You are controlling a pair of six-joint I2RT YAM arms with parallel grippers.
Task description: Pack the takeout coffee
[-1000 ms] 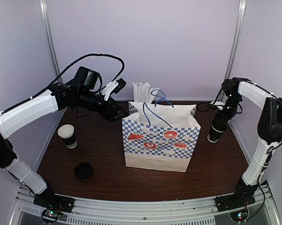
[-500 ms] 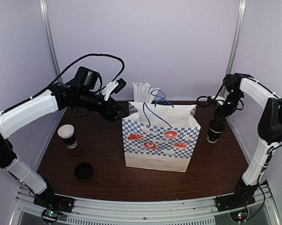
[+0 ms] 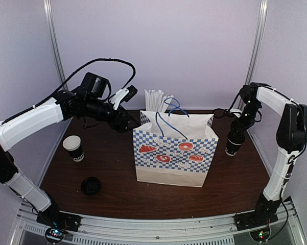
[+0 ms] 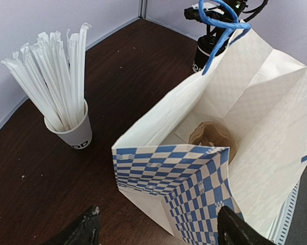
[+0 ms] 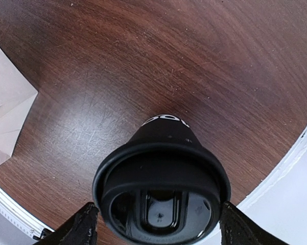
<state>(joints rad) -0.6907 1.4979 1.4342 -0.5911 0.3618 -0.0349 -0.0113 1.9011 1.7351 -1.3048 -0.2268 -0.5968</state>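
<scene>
One small shift: open right end effector (image 5: pixel 158 224) now straddles the takeout coffee (image 5: pixel 161 168).

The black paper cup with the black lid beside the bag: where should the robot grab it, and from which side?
Probably the upper wall of the black lidded paper cup, just under the lid, from straight above: it stands upright and widens upward, so jaws should catch beneath the lid's rim.

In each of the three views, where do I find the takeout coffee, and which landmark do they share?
Top external: the takeout coffee stands at the right, beside the paper bag.
Left wrist: it is at top centre, behind the paper bag.
Right wrist: it is at lower centre, seen from above.
Shared landmark: the paper bag, at the right wrist view's left edge.
</scene>
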